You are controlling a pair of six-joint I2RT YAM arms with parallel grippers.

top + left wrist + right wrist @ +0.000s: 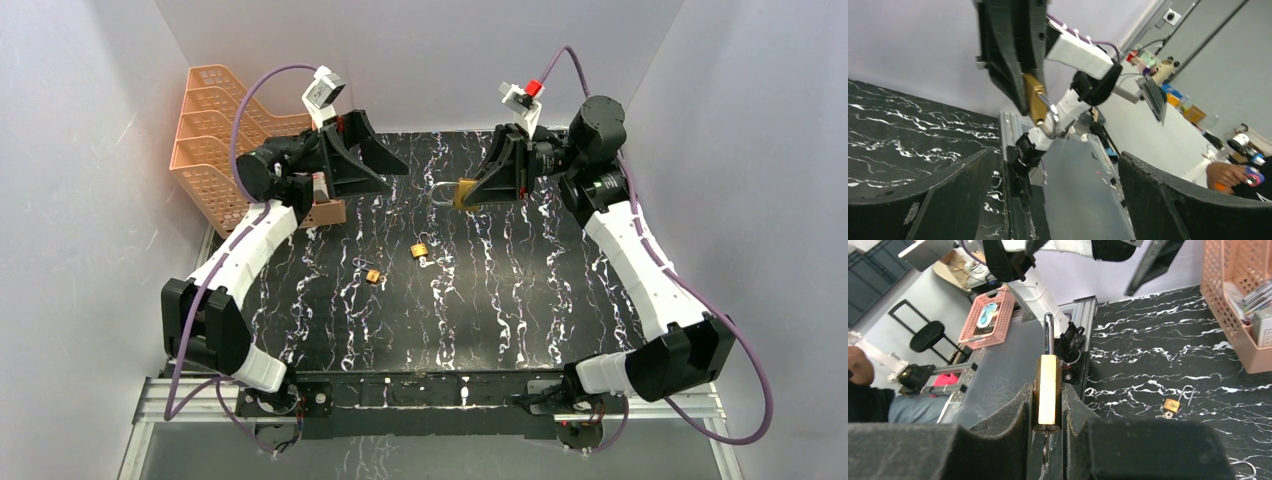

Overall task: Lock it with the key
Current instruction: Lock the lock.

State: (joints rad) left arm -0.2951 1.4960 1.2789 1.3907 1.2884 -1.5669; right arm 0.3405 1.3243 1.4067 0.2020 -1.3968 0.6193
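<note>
My right gripper (472,190) is shut on a large brass padlock (465,192) and holds it in the air above the far middle of the table, with the silver shackle (444,190) pointing left. In the right wrist view the padlock (1048,385) sits upright between my fingers (1018,415), and a dark key (1046,441) sticks out of its bottom. My left gripper (388,165) is open and empty, a short way left of the shackle and facing it. The left wrist view shows the padlock (1034,97) ahead, beyond my spread fingers (1168,195).
Two small brass padlocks (420,249) (373,275) with keys lie on the black marbled table (520,310) near the middle. An orange stacked tray rack (210,140) stands at the far left, behind the left arm. Grey walls close in on three sides.
</note>
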